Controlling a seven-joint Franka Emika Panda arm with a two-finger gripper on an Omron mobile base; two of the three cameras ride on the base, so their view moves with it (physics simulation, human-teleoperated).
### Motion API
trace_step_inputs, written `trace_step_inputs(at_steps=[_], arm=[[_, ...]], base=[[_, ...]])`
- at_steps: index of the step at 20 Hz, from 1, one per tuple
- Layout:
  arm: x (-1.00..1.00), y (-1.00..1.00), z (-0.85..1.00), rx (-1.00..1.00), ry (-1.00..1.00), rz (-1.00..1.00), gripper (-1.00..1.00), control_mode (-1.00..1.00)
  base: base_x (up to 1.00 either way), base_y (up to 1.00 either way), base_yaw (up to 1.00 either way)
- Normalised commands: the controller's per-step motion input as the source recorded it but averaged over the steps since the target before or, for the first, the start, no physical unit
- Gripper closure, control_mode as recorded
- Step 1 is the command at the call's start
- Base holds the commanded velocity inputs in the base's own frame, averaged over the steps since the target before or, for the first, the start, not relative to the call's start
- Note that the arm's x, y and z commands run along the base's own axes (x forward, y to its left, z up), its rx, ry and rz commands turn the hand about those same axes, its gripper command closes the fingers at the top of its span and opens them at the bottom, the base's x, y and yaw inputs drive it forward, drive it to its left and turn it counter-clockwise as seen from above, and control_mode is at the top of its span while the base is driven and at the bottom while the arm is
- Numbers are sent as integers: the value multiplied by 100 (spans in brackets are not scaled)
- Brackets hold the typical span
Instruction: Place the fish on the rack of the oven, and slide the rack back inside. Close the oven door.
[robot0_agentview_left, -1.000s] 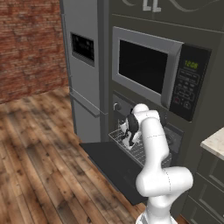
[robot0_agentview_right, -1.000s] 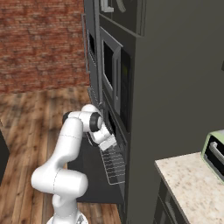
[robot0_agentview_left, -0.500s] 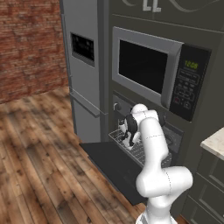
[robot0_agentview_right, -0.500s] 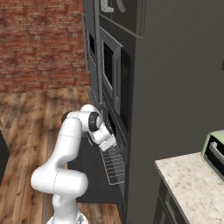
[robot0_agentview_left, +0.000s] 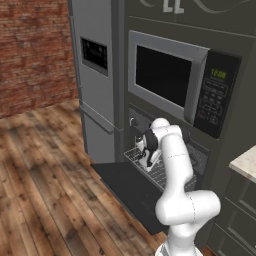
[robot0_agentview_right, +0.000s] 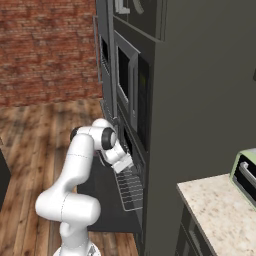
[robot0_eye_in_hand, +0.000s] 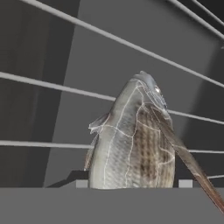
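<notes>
The fish (robot0_eye_in_hand: 131, 144), grey and scaly, lies on the wires of the silver rack (robot0_eye_in_hand: 43, 83) in the hand view. My gripper (robot0_eye_in_hand: 133, 183) straddles it, one pale fingertip (robot0_eye_in_hand: 82, 183) just off each flank, so the jaws stand slightly open around the fish. In the left base view the gripper (robot0_agentview_left: 146, 159) hangs low over the rack (robot0_agentview_left: 167, 175), which is pulled out of the oven (robot0_agentview_left: 135, 122) above the flat, opened oven door (robot0_agentview_left: 127, 192). The right base view shows the gripper (robot0_agentview_right: 125, 162) over the rack (robot0_agentview_right: 131, 192) and the oven door (robot0_agentview_right: 97, 200).
A silver-framed microwave (robot0_agentview_left: 170, 75) sits right above the oven. A grey fridge (robot0_agentview_left: 97, 75) stands to its left. A pale stone counter (robot0_agentview_right: 220, 210) with a green toaster oven (robot0_agentview_right: 245, 172) lies to the right. Wooden floor spreads left of the door.
The fingers have spread a little away from the fish's sides. The arm and the rack have hardly moved.
</notes>
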Motion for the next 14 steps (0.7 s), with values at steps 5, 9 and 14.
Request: trace_step_inputs(at_steps=[5, 9, 14], arm=[[-93, 52, 0, -1, 0, 0, -100, -100], [-100, 66, 0, -5, -3, 0, -100, -100], [-100, 80, 0, -8, -11, 0, -100, -100]], base=[[0, 0, 0], [0, 0, 0], [0, 0, 0]])
